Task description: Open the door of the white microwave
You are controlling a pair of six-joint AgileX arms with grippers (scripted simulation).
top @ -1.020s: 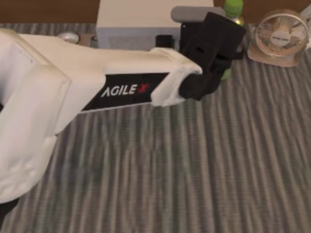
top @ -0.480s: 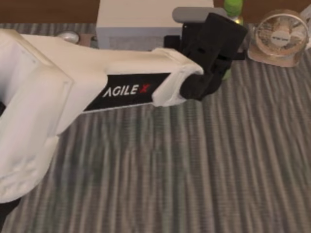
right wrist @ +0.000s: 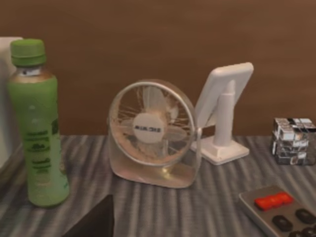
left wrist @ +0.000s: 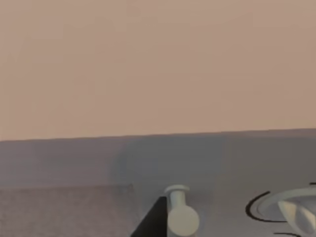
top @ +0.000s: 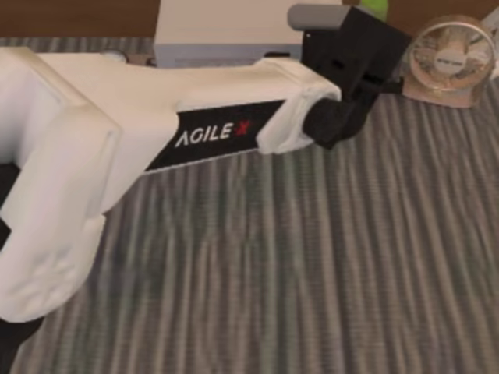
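The white microwave (top: 226, 23) stands at the table's far edge, left of centre. My left arm reaches across to it, and my left gripper (top: 355, 66) is at its right front corner. In the left wrist view the door's grey speckled window (left wrist: 64, 212) is very close. Beside it a pale peg-shaped handle (left wrist: 180, 217) sticks out, with a dark part of the gripper against it. A round silver-grey knob (left wrist: 291, 212) lies just past the handle. My right gripper is out of the top view and shows only as a dark edge (right wrist: 96, 219).
A green bottle (right wrist: 37, 123) stands right of the microwave, mostly hidden in the top view. Further right are a small fan (top: 451, 58), a white phone stand (right wrist: 222, 113), a mirrored cube (right wrist: 294, 140) and a remote (right wrist: 281, 207). A grey rounded piece (top: 316, 15) lies at the microwave's right top.
My left arm and gripper have moved toward the far right, closer to the microwave's right front. The gripper now covers most of the green bottle.
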